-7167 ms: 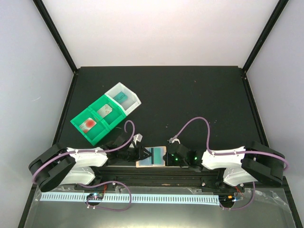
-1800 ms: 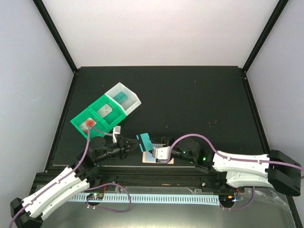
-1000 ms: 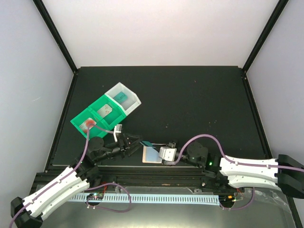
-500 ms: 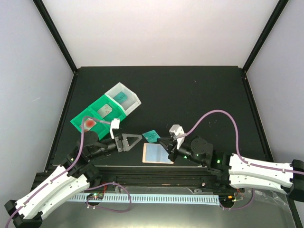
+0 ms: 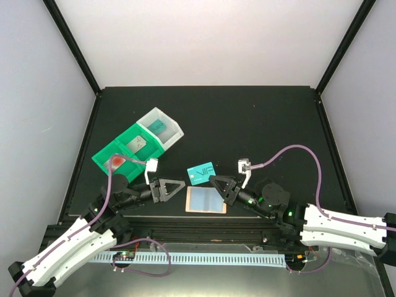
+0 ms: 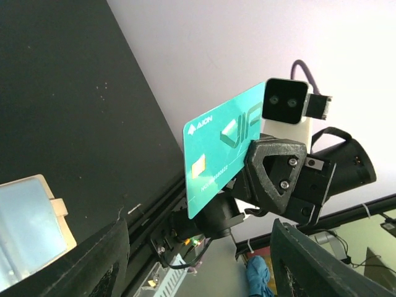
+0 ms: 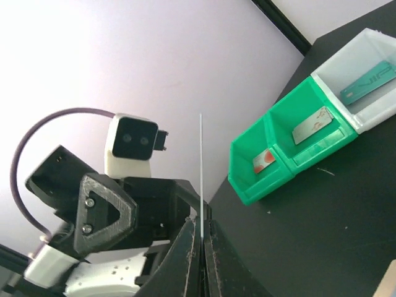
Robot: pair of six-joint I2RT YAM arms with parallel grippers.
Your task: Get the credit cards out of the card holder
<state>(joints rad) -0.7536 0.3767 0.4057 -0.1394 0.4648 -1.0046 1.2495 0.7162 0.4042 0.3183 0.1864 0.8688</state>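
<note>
One teal credit card (image 5: pixel 201 172) is gripped at its right end by the right pincer (image 5: pixel 214 180), which is shut on it and raised off the surface (image 5: pixel 266 124). The card's long axis is laid roughly across, its free end turned toward the left pincer (image 5: pixel 175 187), which is spread apart, empty, near that end. The card holder (image 5: pixel 205 200) is seen flat and open just below, between both arms. A handover is judged likely, the left arm being nearer the green bin (image 5: pixel 105 159).
</note>
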